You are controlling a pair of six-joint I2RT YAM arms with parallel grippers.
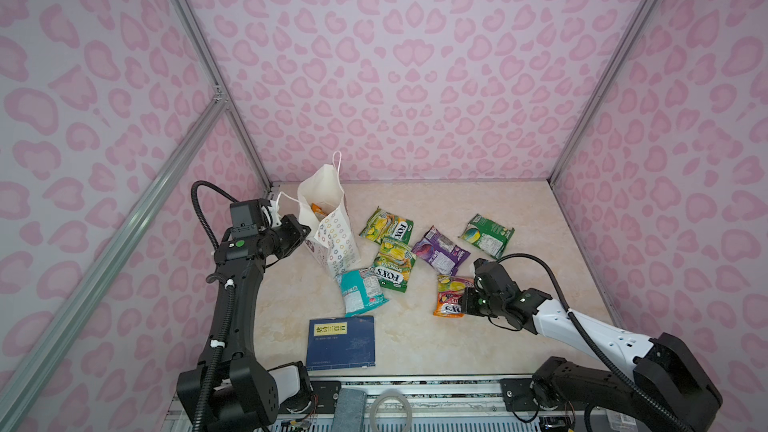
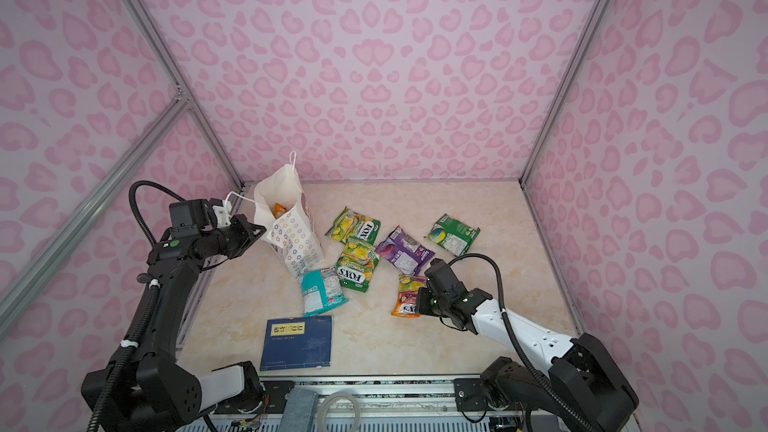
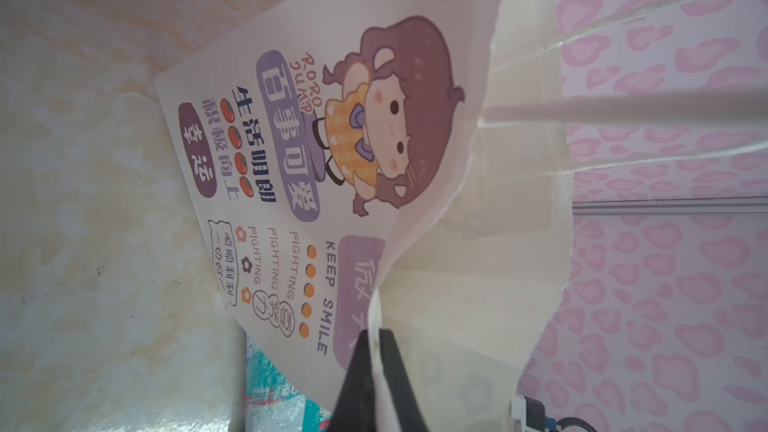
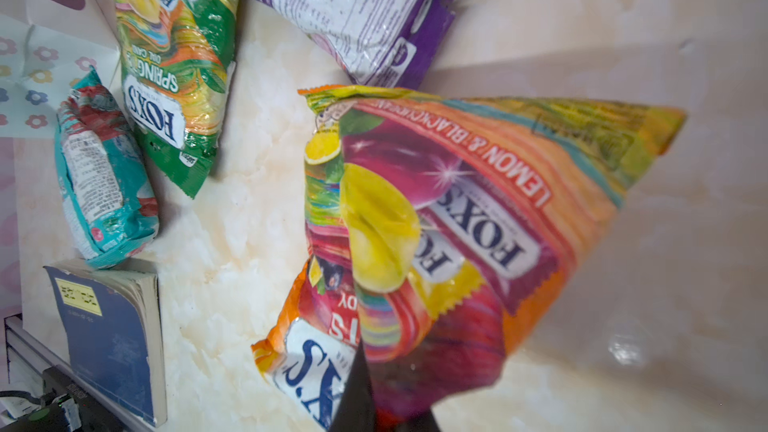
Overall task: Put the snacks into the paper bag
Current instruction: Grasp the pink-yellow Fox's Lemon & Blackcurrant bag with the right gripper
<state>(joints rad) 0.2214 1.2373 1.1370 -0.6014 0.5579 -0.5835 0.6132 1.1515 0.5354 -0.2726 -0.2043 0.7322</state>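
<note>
The white paper bag point(image 1: 332, 238) stands at the back left, mouth open, with an orange packet point(image 1: 318, 211) inside. My left gripper point(image 1: 305, 234) is shut on the bag's rim; in the left wrist view the fingers point(image 3: 357, 376) pinch the paper edge beside the cartoon figure point(image 3: 386, 118). Loose snacks lie on the table: two green-yellow packets point(image 1: 386, 226) point(image 1: 394, 263), a purple one point(image 1: 440, 250), a green one point(image 1: 487, 234) and a teal one point(image 1: 360, 290). My right gripper point(image 1: 465, 301) is shut on the near end of an orange packet point(image 4: 478, 209).
A dark-blue book point(image 1: 340, 340) with a yellow label lies near the front edge, just in front of the teal packet. A grey cloth point(image 1: 348, 409) and a tape ring point(image 1: 390, 407) sit on the front rail. Pink patterned walls enclose the table on three sides.
</note>
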